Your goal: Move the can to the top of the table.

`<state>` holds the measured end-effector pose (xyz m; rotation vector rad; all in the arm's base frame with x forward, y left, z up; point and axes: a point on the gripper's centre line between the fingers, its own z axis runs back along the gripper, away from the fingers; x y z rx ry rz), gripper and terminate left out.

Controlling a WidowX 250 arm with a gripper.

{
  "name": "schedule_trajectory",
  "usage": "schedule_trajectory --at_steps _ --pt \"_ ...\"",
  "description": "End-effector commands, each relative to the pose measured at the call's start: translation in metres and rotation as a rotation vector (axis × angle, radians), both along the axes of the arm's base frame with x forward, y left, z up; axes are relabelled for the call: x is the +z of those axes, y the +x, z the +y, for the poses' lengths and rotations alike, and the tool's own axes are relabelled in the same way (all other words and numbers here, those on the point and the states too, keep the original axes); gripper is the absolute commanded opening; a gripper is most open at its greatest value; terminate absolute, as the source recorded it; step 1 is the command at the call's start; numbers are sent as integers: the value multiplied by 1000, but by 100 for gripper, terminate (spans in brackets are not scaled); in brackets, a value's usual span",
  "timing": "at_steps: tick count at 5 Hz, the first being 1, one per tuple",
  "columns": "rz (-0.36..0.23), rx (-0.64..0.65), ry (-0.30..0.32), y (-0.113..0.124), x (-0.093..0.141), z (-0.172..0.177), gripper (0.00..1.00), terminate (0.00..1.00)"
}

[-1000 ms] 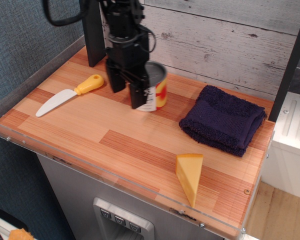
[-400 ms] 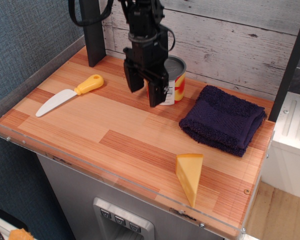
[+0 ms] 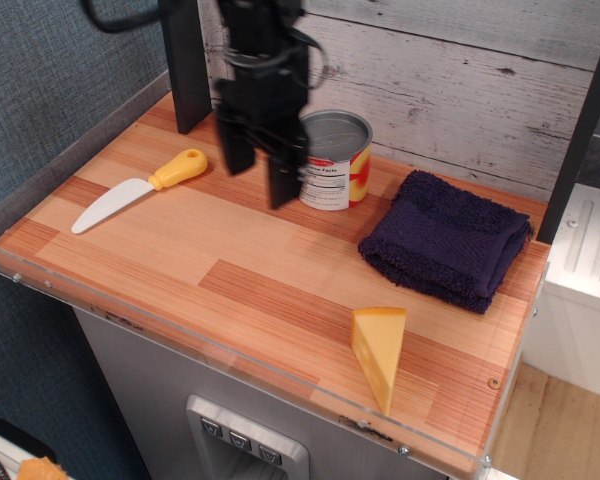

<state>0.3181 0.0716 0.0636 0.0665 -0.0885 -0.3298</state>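
The can (image 3: 334,160) stands upright near the back edge of the striped wooden table (image 3: 230,270), close to the white plank wall. It has a grey lid, a white nutrition label and a red-and-yellow picture. My black gripper (image 3: 261,178) hangs just left of the can, apart from it. Its jaws are open and hold nothing. One finger (image 3: 284,180) partly covers the can's left side.
A yellow-handled knife (image 3: 140,187) lies at the left. A dark blue towel (image 3: 446,240) lies at the right, next to the can. A cheese wedge (image 3: 380,350) sits near the front edge. Clear acrylic guards (image 3: 70,290) rim the table. A black post (image 3: 185,60) stands at the back left.
The can was pushed right and back, toward the wall, and now stands there. My gripper has moved off to the left.
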Motion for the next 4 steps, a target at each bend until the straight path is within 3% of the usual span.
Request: schedule_trajectory --at_steps 1,3,4 --pt "-97 122 79 -26 43 51 100 0" --pt "-173 199 80 -9 62 79 100 0" --pt "-173 199 80 -9 62 79 100 100"
